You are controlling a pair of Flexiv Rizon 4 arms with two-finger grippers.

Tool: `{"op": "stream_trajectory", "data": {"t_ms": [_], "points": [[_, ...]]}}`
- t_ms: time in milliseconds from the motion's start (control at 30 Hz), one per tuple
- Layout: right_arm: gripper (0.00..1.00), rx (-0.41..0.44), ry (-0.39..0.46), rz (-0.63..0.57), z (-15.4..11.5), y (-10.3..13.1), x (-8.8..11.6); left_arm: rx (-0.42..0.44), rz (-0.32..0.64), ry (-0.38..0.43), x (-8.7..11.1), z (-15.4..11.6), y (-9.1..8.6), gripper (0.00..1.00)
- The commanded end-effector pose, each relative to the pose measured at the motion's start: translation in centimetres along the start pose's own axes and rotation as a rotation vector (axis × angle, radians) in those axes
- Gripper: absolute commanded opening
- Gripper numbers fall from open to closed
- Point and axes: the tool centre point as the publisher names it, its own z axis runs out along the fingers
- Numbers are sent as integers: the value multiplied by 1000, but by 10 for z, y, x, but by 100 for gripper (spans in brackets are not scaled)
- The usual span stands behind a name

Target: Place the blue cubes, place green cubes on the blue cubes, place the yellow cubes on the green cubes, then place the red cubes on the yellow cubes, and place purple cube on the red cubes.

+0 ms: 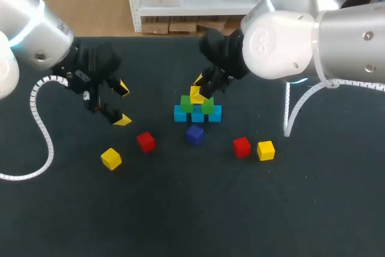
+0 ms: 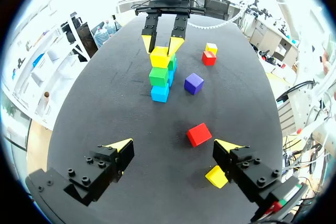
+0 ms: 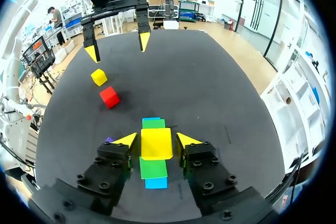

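Observation:
A row of blue cubes (image 1: 197,114) lies at mid-table with two green cubes (image 1: 186,103) on it and a yellow cube (image 1: 197,94) on top. My right gripper (image 1: 200,88) straddles that yellow cube (image 3: 156,144); its fingers stand open, a sliver off each side. The purple cube (image 1: 194,135) sits just in front of the stack. Loose on the table are two red cubes (image 1: 145,141) (image 1: 242,146) and two yellow cubes (image 1: 111,158) (image 1: 266,150). My left gripper (image 1: 122,103) hangs wide open and empty, left of the stack, above the nearer red cube (image 2: 199,134).
The dark table (image 1: 198,209) has free room in front of the cubes and at the far right. My right arm's white cable (image 1: 295,109) loops down to the table right of the stack.

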Motion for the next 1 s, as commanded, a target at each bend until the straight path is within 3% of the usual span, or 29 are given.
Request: {"op": "stream_trajectory", "data": {"t_ms": [33, 133, 433, 667, 1000], "points": [[65, -1, 2, 1, 0, -1, 0, 0, 4, -7, 2, 0, 0, 100], [100, 0, 2, 4, 0, -1, 0, 0, 4, -7, 2, 0, 0, 100], [100, 14, -4, 3, -8, -2, -2, 0, 4, -7, 2, 0, 0, 100], [100, 28, -20, -12, -34, -1, 0, 0, 4, -7, 2, 0, 0, 100], [100, 4, -4, -59, -74, 7, 28, 0, 4, -7, 2, 0, 0, 100]]}}
